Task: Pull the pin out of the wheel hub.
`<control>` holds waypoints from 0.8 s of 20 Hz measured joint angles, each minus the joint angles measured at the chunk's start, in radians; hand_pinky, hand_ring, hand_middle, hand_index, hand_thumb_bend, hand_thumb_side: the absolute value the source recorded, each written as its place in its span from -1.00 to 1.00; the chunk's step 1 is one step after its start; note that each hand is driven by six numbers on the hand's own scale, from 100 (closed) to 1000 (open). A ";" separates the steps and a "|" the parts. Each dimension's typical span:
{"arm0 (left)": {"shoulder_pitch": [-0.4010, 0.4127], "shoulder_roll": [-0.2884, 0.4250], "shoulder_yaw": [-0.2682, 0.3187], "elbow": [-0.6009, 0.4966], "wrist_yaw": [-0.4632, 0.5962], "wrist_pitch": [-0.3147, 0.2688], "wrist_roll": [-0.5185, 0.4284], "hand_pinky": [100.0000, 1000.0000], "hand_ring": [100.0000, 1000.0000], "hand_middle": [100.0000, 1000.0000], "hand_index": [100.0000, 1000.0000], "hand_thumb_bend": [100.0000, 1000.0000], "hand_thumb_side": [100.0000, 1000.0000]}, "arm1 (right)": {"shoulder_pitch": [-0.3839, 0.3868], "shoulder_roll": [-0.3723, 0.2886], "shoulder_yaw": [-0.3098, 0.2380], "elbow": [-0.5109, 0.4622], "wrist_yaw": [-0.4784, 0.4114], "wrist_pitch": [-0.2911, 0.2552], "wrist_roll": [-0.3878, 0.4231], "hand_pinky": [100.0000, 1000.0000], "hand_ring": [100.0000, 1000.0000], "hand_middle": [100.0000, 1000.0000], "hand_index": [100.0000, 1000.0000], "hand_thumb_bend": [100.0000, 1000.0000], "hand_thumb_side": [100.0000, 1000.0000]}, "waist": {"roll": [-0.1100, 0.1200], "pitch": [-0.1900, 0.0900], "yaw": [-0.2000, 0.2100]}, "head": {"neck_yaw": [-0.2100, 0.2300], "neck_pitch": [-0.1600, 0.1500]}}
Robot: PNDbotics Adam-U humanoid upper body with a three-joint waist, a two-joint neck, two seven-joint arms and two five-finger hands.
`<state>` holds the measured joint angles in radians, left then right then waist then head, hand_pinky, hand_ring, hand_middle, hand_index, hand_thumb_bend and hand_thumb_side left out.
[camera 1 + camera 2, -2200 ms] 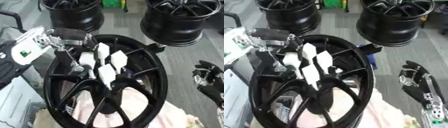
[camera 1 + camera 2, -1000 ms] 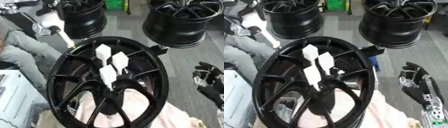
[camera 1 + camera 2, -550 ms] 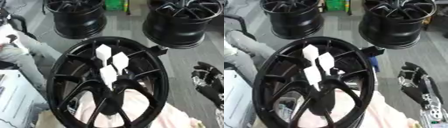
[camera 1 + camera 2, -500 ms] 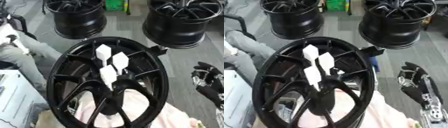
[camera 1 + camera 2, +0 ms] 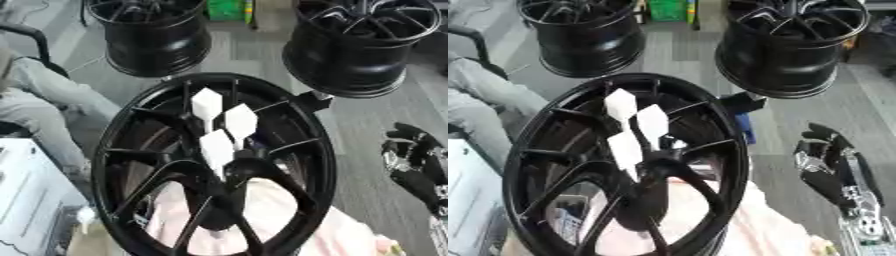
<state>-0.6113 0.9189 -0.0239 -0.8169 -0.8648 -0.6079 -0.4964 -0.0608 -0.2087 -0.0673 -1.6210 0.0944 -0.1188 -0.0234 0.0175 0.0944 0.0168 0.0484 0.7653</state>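
- Pink cloth was seen nearest the camera, spread beneath the lower spokes of the wheel hub and showing through its gaps.
- Black in colour, the wheel hub was set in the middle of the view, its face turned up toward the camera, its spokes meeting at the centre.
- Three white pins were seen standing out of the hub near its centre, clustered close together; one lay lowest over the centre, one to its upper right, and one highest toward the far rim.
- At the near left, a white box-like object was partly shown beside the rim.
- The right hand was found low at the right, well apart from the wheel hub, black with silver parts; its fingers were extended and relaxed, and nothing was held.
- The left hand was not shown in either view.
- On the left edge, a person's grey-clothed leg was visible, not touching the hub.
- Farthest off, two more black wheels were stood on the grey floor, one at upper left and one at upper right.
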 measured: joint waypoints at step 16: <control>0.181 -0.148 0.201 -0.174 0.493 0.075 0.138 0.39 0.28 0.43 0.61 -1.00 0.11 | -0.001 0.003 -0.003 0.003 0.000 0.000 -0.007 0.43 0.30 0.35 0.62 -1.00 -0.81 | -0.014 0.012 0.010 | -0.008 0.000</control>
<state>-0.4305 0.7707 0.1767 -0.9909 -0.3720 -0.5326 -0.3583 -0.0622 -0.2057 -0.0701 -1.6183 0.0944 -0.1192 -0.0306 0.0031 0.1063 0.0267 0.0401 0.7653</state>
